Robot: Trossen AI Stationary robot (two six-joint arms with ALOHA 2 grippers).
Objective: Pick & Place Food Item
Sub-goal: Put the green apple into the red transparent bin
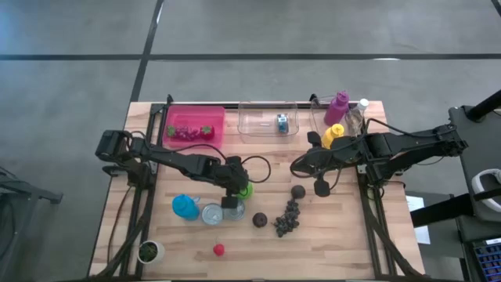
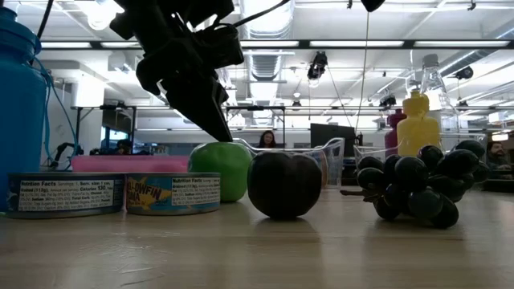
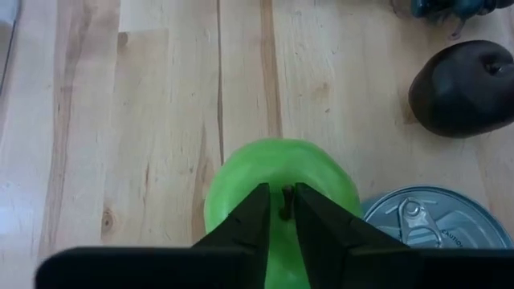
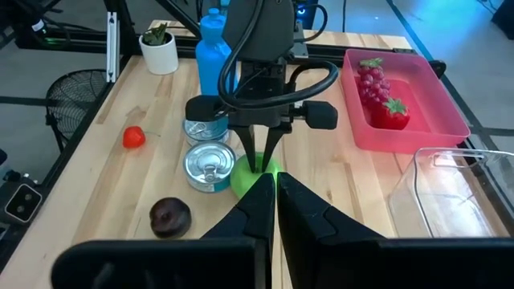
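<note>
The left tool [image 3: 279, 221] stands pointed down over the round green plastic apple [image 3: 241, 193], its two dark fingers nearly together around the apple's short stem [image 3: 284, 202]; they look pinched on that stem, though the grip seems slight; the low view shows the same fingers [image 2: 215, 120] slanting down onto the top of the apple. The apple sits on the pale wooden counter [image 1: 352, 243] just in front of the left arm, touching or nearly touching a flat silver tin can [image 3: 430, 229]; a dark round plum [image 3: 464, 88] lies a little farther off, with a bunch of dark grapes [image 1: 287, 219] beyond it. The relation that matters is plain: the apple is directly beneath the left tool, stem upward, so any lift would go straight up; a thin stem is probably a weak hold and the fruit could slip. The pink rectangular tray [image 1: 193, 125], with red fruit in it, lies at the back of the counter, well apart. The right tool [image 1: 295, 167] waits closed and empty on the other side, farther from the apple.
</note>
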